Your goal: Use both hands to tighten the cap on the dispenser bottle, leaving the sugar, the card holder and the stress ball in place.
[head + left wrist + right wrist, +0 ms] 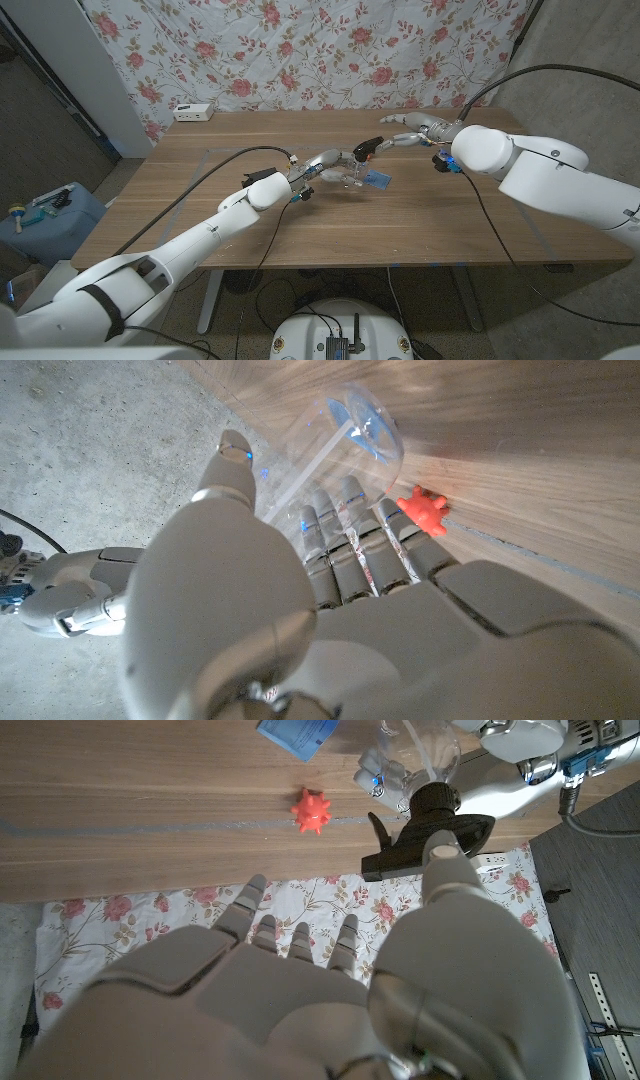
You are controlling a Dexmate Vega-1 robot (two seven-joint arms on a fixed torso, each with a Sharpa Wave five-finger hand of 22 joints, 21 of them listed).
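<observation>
The clear plastic dispenser bottle (pixel 345 177) with black pump cap (pixel 425 828) was held above the wooden tabletop (pixel 200 190) by the left robot hand (pixel 322 168); the right robot hand (pixel 412 130), fingers spread, held nothing. A misjudged reach could have jarred the bottle loose onto the red spiky stress ball (pixel 311 811). Floral cloth (pixel 330 50) was hung behind.

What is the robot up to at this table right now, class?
The robot's left hand grips a clear dispenser bottle above the wooden table. The right hand, fingers spread, reaches toward the bottle's black pump cap, with its thumb at the cap; whether it grips it yet is unclear. A blue packet and a red spiky stress ball lie on the table nearby.
</observation>
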